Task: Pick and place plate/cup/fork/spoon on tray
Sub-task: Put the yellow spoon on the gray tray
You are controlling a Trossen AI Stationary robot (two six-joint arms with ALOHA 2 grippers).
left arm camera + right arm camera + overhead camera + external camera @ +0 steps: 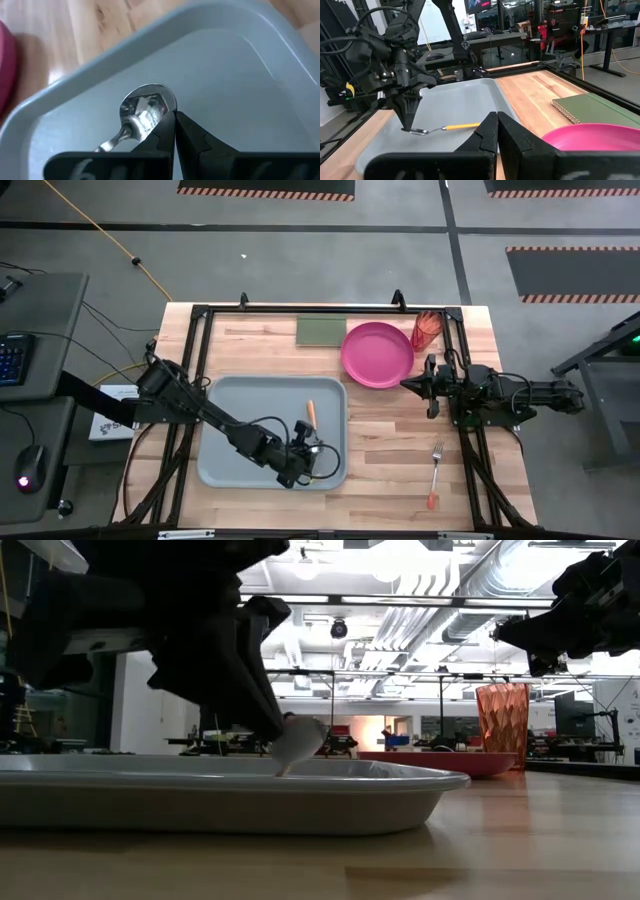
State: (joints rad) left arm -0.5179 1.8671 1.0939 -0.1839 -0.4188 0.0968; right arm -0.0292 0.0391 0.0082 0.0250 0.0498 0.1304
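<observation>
Left tool [300, 452], fingers pressed together, rests at the spoon [442, 128] bowl inside the tray [225, 395]; the orange handle points toward the surface's far edge.

Both arms are showing up as dark, near-black jointed links, with black cables looping loosely around the left arm's wrist housing. The left gripper [409, 117] is tapering into a narrow dark wedge of fingers, and the right gripper [497, 131] is showing two matte black, angular fingers [487, 132] rising from a broad flat block behind them.
</observation>
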